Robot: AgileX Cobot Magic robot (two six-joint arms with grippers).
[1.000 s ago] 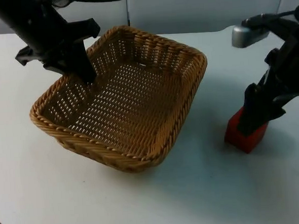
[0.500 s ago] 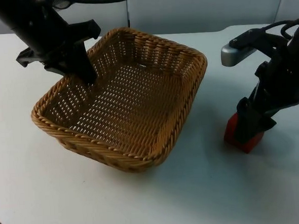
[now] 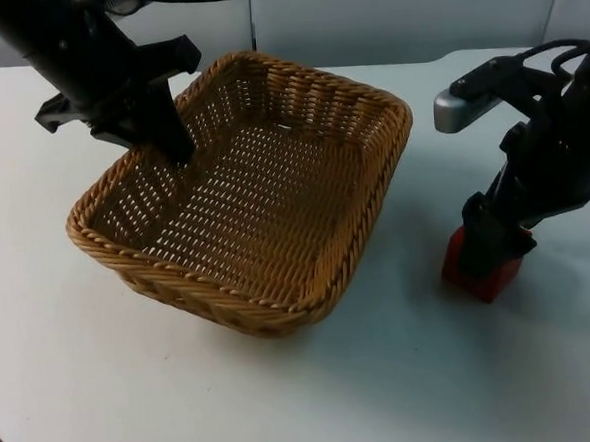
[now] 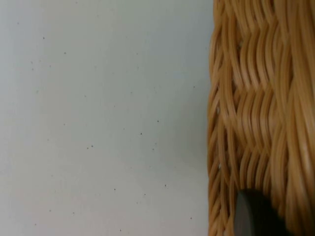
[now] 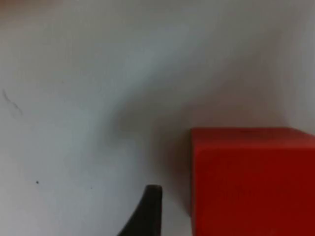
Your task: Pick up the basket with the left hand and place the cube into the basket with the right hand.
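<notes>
While your left gripper (image 3: 175, 146) pinches the basket (image 3: 253, 193) by its far-left rim and holds it tilted on the table (image 3: 316, 400), nothing sits between basket and cube (image 3: 481, 267). Your right gripper (image 3: 491, 239) is down on the red cube, well right of the basket. One fingertip (image 5: 147, 211) sits just beside it, but I can't tell if it's clamped.

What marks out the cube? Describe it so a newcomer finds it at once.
Start at the white table and find the big woven basket, whose rim the left claw grips. To its right, apart from the basket, the right claw comes down over a small block on the table. That block is the cube: the one bright red, smooth, solid thing among tan wicker and black arms.
</notes>
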